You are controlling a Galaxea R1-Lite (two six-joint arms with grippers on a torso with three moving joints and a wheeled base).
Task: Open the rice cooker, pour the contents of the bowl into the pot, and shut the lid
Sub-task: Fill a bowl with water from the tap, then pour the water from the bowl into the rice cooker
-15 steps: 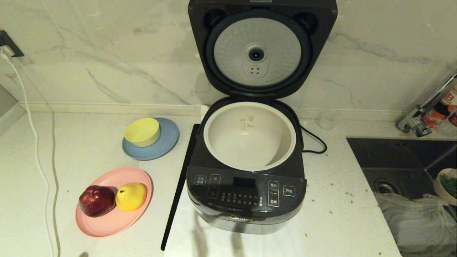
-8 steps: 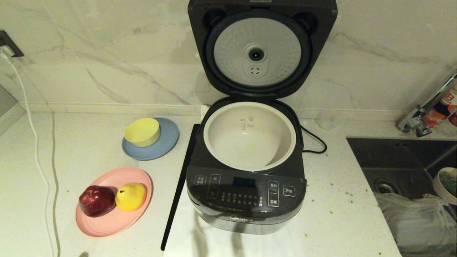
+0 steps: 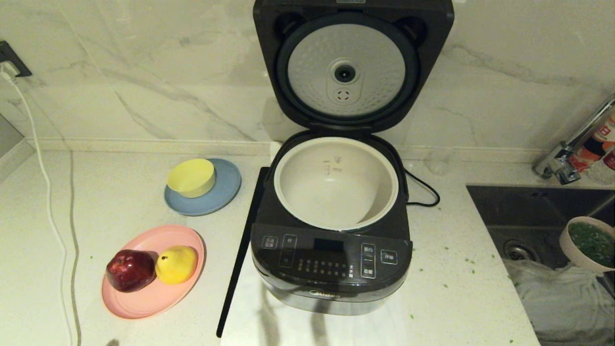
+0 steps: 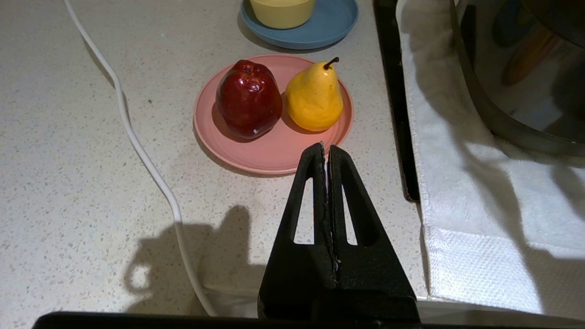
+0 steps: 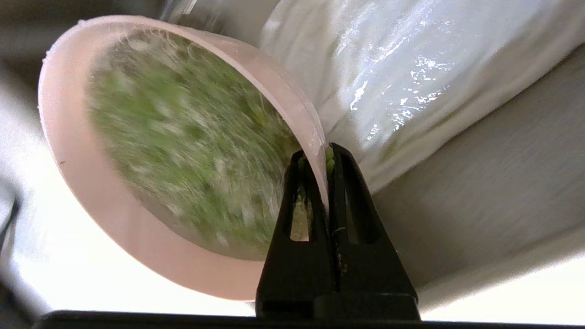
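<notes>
Standing at the middle of the pale speckled worktop (image 3: 120, 192), the large dark grey-black rice cooker (image 3: 331, 269) has its hinged dark grey lid (image 3: 353, 67) raised upright against the marble wall, dimpled silver underside facing forward, and the round off-white inner pot (image 3: 336, 182) sits bare inside. To its left lie a flat pink plate (image 3: 144, 300) bearing a dark red apple (image 3: 129, 270) touching a yellow pear (image 3: 176, 264), and farther back a yellow bowl (image 3: 191, 178) on a blue plate (image 3: 226, 192); a white cord (image 3: 50, 211) trails down the far left. On the right a dark sink (image 3: 533, 216) holds a crumpled white cloth (image 3: 557, 298). Above that sink, well apart from the cooker, the small pale pink round bowl (image 3: 584, 242) is filled with chopped bright green contents (image 3: 593, 242) and tilts. The right pincer (image 5: 327, 157) is clenched on the bowl's rim, one finger inside and one outside. The left pincer (image 4: 325, 153) hangs closed and empty over the near worktop, just near of the pink plate.
</notes>
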